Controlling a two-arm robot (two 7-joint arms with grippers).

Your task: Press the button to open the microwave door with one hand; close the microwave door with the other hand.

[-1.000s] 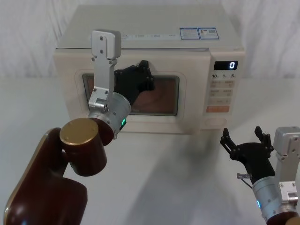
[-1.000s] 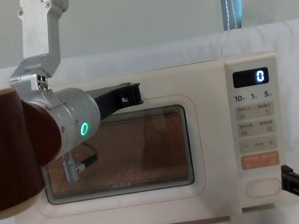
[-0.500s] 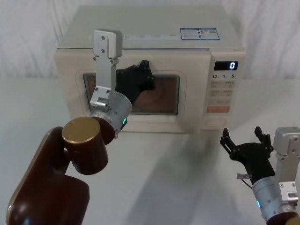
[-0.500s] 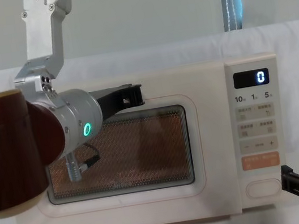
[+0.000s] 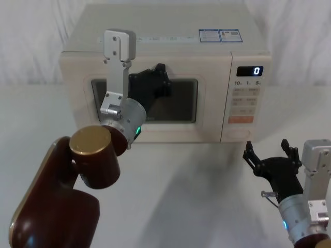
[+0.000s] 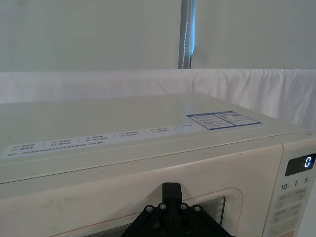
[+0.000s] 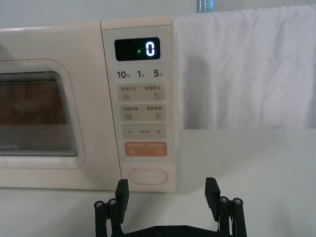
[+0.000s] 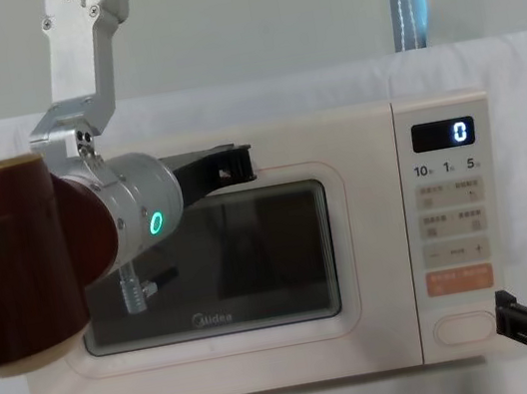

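The cream microwave (image 8: 254, 259) has a dark glass door window (image 8: 224, 264), an orange key (image 8: 458, 279), and a white 0 on its black display (image 8: 442, 135).

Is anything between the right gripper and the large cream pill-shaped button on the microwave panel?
Nothing visible. The right gripper sits open on the table side of the panel, with bare white tabletop up to the large cream pill-shaped button.

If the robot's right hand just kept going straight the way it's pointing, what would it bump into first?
Probably the microwave: the open right gripper faces the key panel, with the button nearly dead ahead, slightly off centre.
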